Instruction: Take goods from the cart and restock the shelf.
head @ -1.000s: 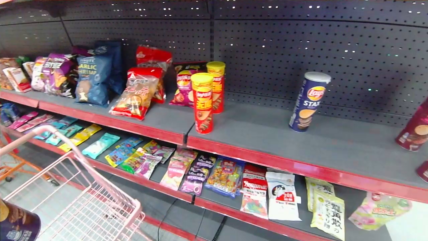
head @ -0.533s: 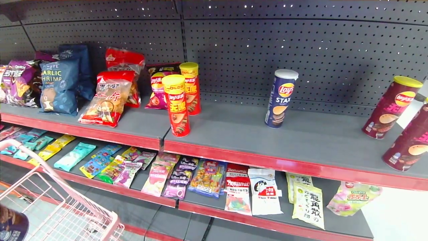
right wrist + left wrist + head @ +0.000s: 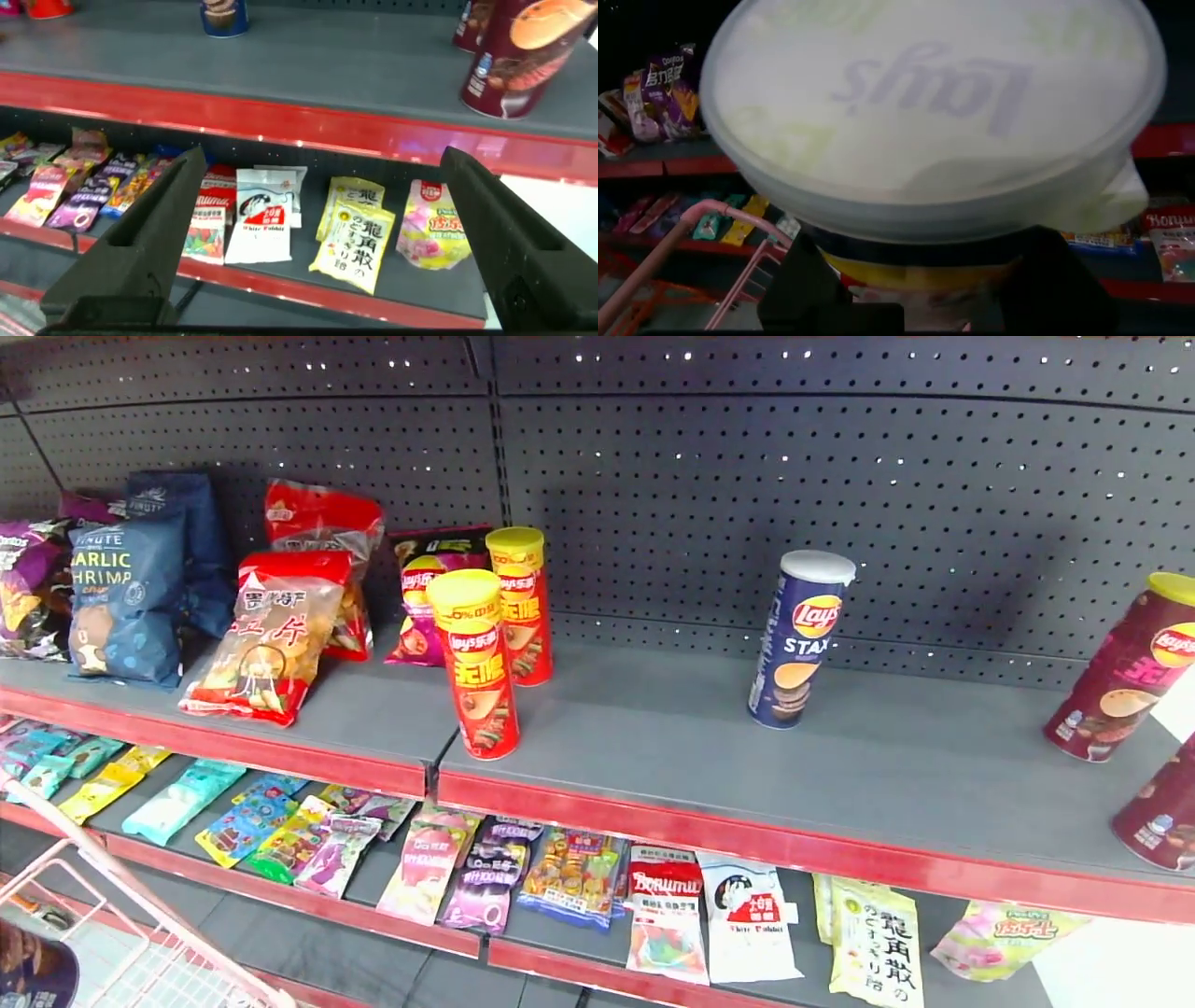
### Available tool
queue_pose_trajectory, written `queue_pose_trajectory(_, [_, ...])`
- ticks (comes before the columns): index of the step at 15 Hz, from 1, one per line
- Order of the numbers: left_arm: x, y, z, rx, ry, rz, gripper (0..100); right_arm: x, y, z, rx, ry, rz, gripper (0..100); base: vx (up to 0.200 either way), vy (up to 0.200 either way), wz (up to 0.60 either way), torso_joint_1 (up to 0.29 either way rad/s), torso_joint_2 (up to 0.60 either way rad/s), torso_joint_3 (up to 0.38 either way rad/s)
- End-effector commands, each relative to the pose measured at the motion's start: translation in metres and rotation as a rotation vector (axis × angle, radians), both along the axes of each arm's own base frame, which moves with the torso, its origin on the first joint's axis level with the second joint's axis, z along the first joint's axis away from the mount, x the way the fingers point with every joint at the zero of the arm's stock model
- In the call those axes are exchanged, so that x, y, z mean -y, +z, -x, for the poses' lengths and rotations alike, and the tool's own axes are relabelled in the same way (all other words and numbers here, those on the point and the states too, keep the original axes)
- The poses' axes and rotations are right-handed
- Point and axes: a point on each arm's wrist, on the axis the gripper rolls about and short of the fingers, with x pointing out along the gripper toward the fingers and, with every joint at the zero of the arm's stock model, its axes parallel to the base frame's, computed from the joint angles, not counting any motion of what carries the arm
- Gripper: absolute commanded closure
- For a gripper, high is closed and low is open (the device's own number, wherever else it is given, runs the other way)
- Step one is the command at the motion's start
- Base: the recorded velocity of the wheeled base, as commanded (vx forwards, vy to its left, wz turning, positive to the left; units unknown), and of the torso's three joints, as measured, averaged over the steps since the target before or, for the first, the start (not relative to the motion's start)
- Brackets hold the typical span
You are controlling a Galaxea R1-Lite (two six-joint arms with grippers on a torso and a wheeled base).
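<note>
Pink wire forms the cart [image 3: 121,915] at the lower left corner of the head view, below the shelf [image 3: 653,728], whose grey deck has a red front edge. The left gripper [image 3: 929,285] pinches a can [image 3: 934,103] with a pale translucent lid. Its dark fingers [image 3: 808,285] press on either side of the body just under the lid, and the cart's pink frame and the shelf lie beyond it. The right gripper [image 3: 322,159] hangs spread wide and grips nothing, in front of the lower shelf [image 3: 280,271] where flat snack packets [image 3: 262,219] lie. On the upper deck two red cans [image 3: 476,663] stand upright, one just behind the other. A blue can [image 3: 798,639] stands alone well to their right, and two maroon cans [image 3: 1120,672] stand at the far right edge. Snack bags [image 3: 266,639] lean in a row to the left of the red cans.
</note>
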Motion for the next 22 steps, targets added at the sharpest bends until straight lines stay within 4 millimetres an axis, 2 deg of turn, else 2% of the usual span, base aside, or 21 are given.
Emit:
queue_pose_trajectory(1, [0.000, -0.001, 0.002, 0.008, -0.003, -0.009, 100, 0.000, 0.000, 0.000, -0.001, 0.002, 0.000, 0, 0.000, 0.000, 0.00, 0.000, 0.00, 0.000])
queue_pose_trajectory(5, [0.000, -0.007, 0.003, 0.001, -0.007, -0.010, 100, 0.000, 0.000, 0.000, -0.001, 0.002, -0.002, 0, 0.000, 0.000, -0.60, 0.000, 0.00, 0.006])
queue_pose_trajectory(8, [0.001, -0.007, 0.010, 0.031, -0.023, -0.013, 100, 0.000, 0.000, 0.000, -0.001, 0.005, -0.002, 0, 0.000, 0.000, 0.00, 0.000, 0.00, 0.000])
queue_pose_trajectory(12, [0.004, -0.027, 0.032, 0.070, -0.106, -0.011, 100, 0.000, 0.001, 0.000, -0.004, -0.001, 0.041, 0, 0.000, 0.000, 0.00, 0.000, 0.00, 0.000])
queue_pose_trajectory(17, [0.003, -0.020, 0.035, 0.093, -0.166, 0.067, 100, 0.000, 0.001, 0.000, 0.002, 0.005, 0.051, 0, 0.000, 0.000, 0.00, 0.000, 0.00, 0.000])
queue_pose_trajectory(18, [0.002, -0.023, 0.030, 0.057, -0.181, 0.072, 100, -0.001, 0.054, 0.007, 0.114, 0.067, 0.052, 0, 0.000, 0.000, 0.00, 0.000, 0.00, 0.000])
queue_pose_trajectory(19, [0.002, -0.028, 0.026, 0.035, -0.181, 0.082, 100, -0.002, 0.136, -0.015, 0.098, 0.070, 0.024, 0, 0.000, 0.000, 0.00, 0.000, 0.00, 0.000])
queue_pose_trajectory(20, [0.002, -0.033, 0.022, 0.008, -0.179, 0.092, 100, -0.002, 0.180, -0.028, 0.122, 0.119, -0.006, 0, 0.000, 0.000, 0.00, 0.000, 0.00, 0.000])
queue_pose_trajectory(21, [0.001, -0.036, 0.020, -0.007, -0.163, 0.094, 100, -0.005, 0.183, -0.044, 0.075, 0.227, 0.042, 0, 0.000, 0.000, 0.00, 0.000, 0.00, 0.000])
queue_pose_trajectory(22, [0.001, -0.034, 0.017, -0.015, -0.142, 0.095, 100, -0.009, 0.174, -0.064, -0.013, 0.328, 0.085, 0, 0.000, 0.000, 0.00, 0.000, 0.00, 0.000])
